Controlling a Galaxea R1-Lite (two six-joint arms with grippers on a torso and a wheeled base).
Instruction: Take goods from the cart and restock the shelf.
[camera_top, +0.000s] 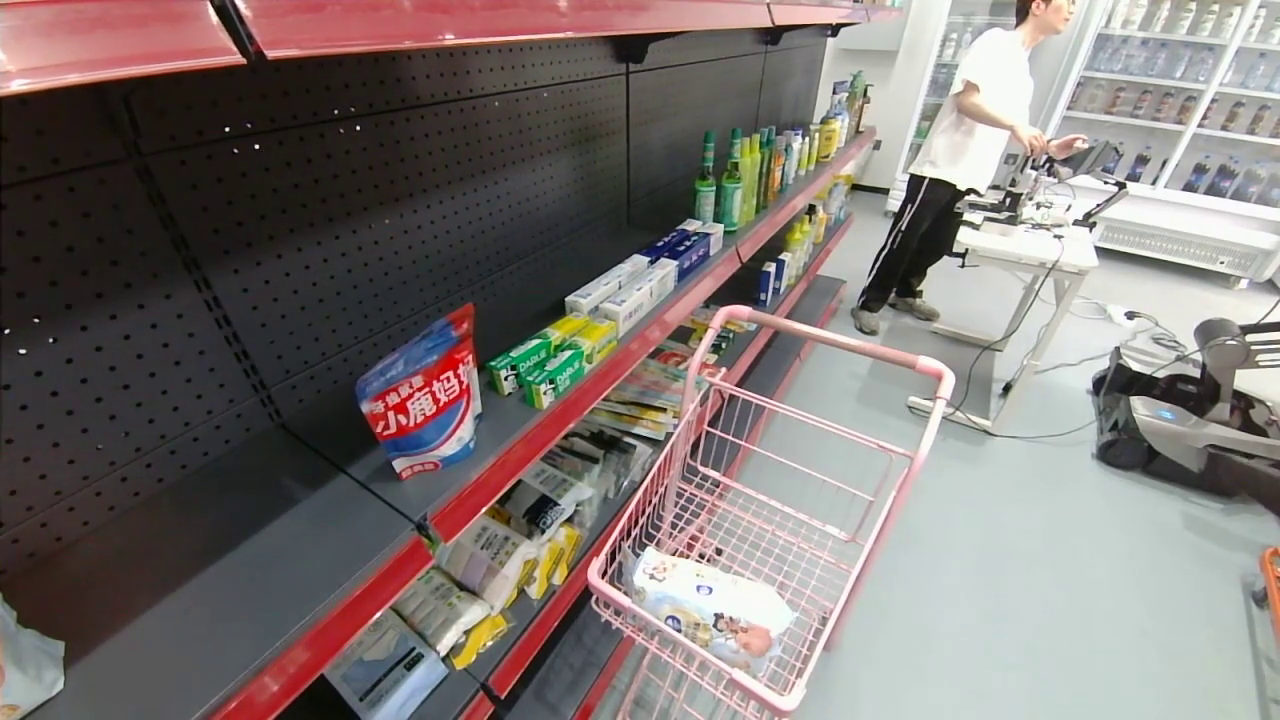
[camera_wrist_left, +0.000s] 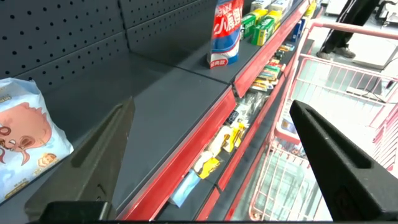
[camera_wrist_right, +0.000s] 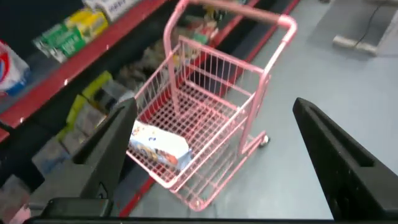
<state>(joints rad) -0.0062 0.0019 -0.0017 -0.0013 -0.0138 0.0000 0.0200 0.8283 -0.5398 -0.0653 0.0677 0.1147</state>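
Soft white pack (camera_top: 700, 600) inside pink wire cart (camera_top: 830, 340).

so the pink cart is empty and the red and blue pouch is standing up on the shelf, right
Not quite. The pink cart is not empty: one white pack lies in its basket, as the head view and the right wrist view both show. The rest holds: the red and blue pouch does stand upright on the shelf.
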